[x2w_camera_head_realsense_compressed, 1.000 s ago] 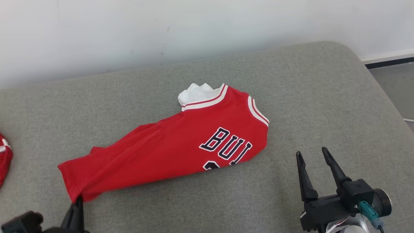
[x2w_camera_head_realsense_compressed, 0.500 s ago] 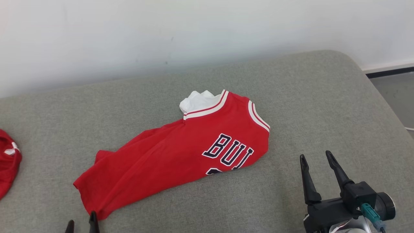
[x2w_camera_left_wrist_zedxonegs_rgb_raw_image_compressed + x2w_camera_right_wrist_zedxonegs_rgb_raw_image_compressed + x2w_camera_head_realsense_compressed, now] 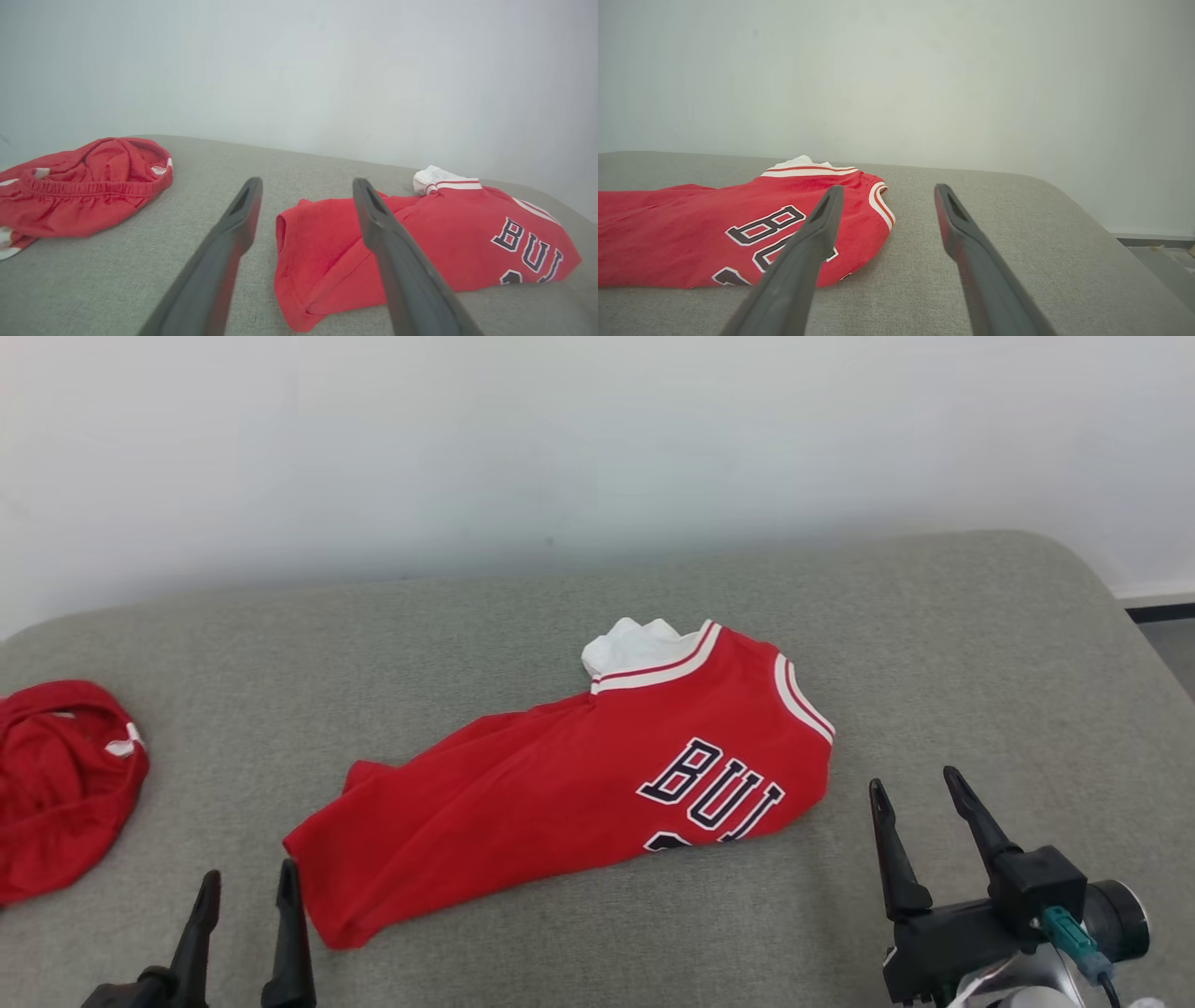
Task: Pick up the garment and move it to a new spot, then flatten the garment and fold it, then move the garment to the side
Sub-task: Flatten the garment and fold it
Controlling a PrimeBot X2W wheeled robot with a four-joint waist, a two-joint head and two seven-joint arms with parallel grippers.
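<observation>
Scene: We stand over a grey cushion [image 3: 980, 644] set against a white wall [image 3: 560, 448].
Garment: The red jersey [image 3: 560, 803] lies near the cushion's middle, doubled lengthwise. Its white-trimmed collar end points toward the wall and our right, its hem end toward our left. The near fold edge cuts the lettering short.
Left gripper [image 3: 250, 870]: Fingers spread wide, holding nothing, just beside the hem corner and apparently clear of the cloth.
Right gripper [image 3: 913, 777]: Fingers also spread wide and empty, near the lettered shoulder end, with bare cushion between it and the jersey.
Also present: A second red garment [image 3: 65, 784] sits bunched at the cushion's left edge, well apart.
Step in hand: We judge the lengthwise fold done and a crosswise fold next.
Doing it well: We should pinch both layers with the left gripper at the hem corner and the right at the shoulder end by the armhole. We lift low, carry the hem over to the collar and lay it down square.
Risk: Catching only the top layer would peel the first fold open, and wrinkles near the hem may bunch.
</observation>
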